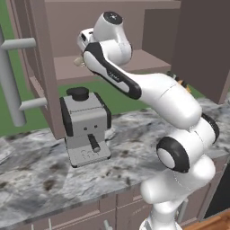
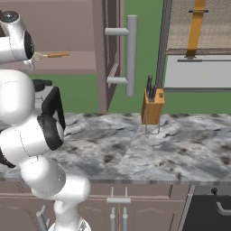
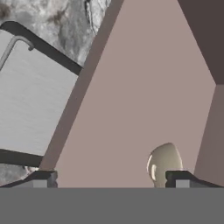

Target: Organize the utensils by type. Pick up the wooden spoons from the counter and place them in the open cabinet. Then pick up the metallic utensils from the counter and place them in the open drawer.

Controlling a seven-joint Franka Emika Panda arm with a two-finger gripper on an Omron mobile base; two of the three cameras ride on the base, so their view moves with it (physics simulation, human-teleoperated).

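A wooden spoon (image 2: 56,54) lies on the lower shelf of the open cabinet (image 1: 143,60). Its pale bowl (image 3: 164,164) rests on the shelf floor just inside my right fingertip (image 3: 183,179). My gripper (image 3: 113,180) hangs over that shelf, open, with its jaws wide apart and nothing clamped between them. In the left base view my arm reaches up into the cabinet, and the spoon's bowl (image 1: 78,61) peeks out beside the hand. The counter (image 2: 135,149) runs below the cabinet. The metallic utensils and the open drawer are out of view.
A grey coffee machine (image 1: 85,126) stands on the counter right under the cabinet's left side. The open cabinet door (image 2: 106,54) with its silver bar handle (image 2: 131,54) juts out. A wooden knife block (image 2: 152,106) stands further right.
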